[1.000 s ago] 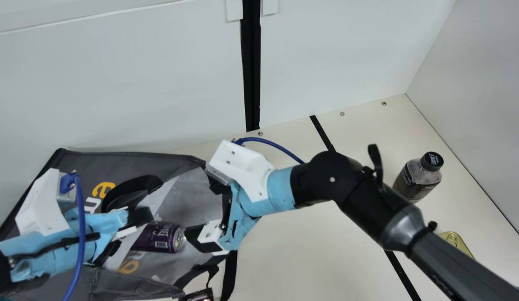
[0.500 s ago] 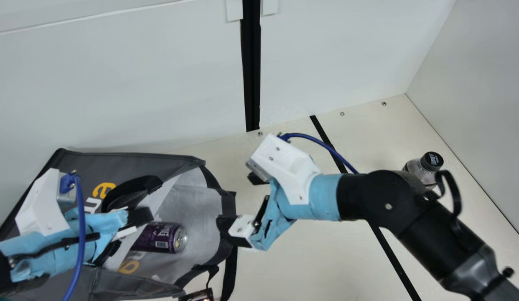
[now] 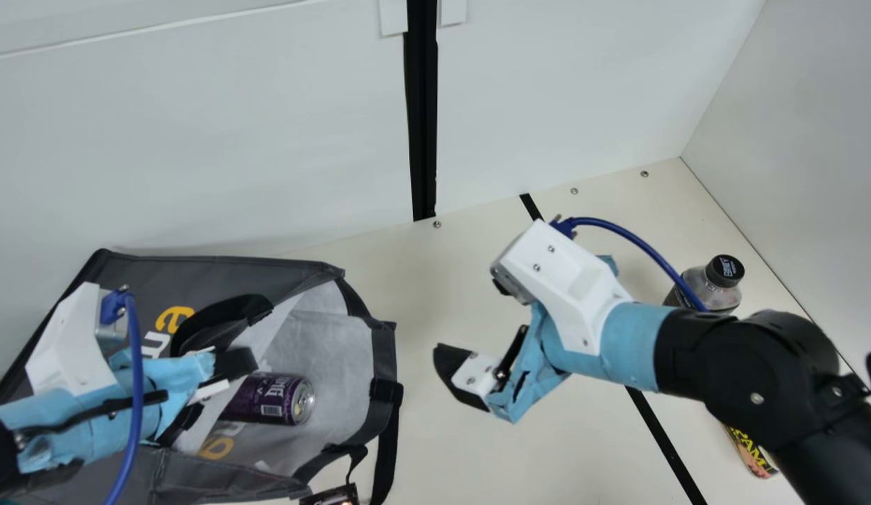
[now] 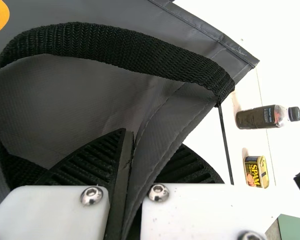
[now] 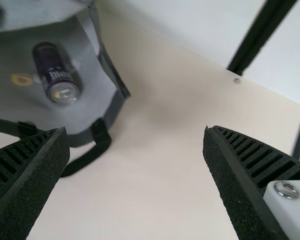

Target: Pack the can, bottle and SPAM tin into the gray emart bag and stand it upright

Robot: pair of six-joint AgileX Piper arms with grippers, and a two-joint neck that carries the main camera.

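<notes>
The gray emart bag (image 3: 246,273) lies on its side at the left, mouth facing right. My left gripper (image 3: 228,372) is shut on the bag's upper edge; in the left wrist view, fabric runs between the fingers of my left gripper (image 4: 129,160). The purple can (image 3: 267,398) lies inside the bag. My right gripper (image 3: 470,330) is right of the bag's mouth, and in the right wrist view my right gripper (image 5: 136,132) stands open with nothing between its fingers. The bottle (image 3: 698,291) is at the right, behind the right arm. The SPAM tin (image 3: 751,452) is partly covered by that arm.
Black straps (image 3: 386,435) hang from the bag's mouth onto the table (image 3: 463,463). A small dark object (image 3: 334,495) lies at the bottom edge near them. White walls (image 3: 232,140) stand behind the bag and at the right.
My right gripper has moved right, away from the bag's mouth. The right arm now covers less of the SPAM tin. The left arm, bag and can have stayed put.
</notes>
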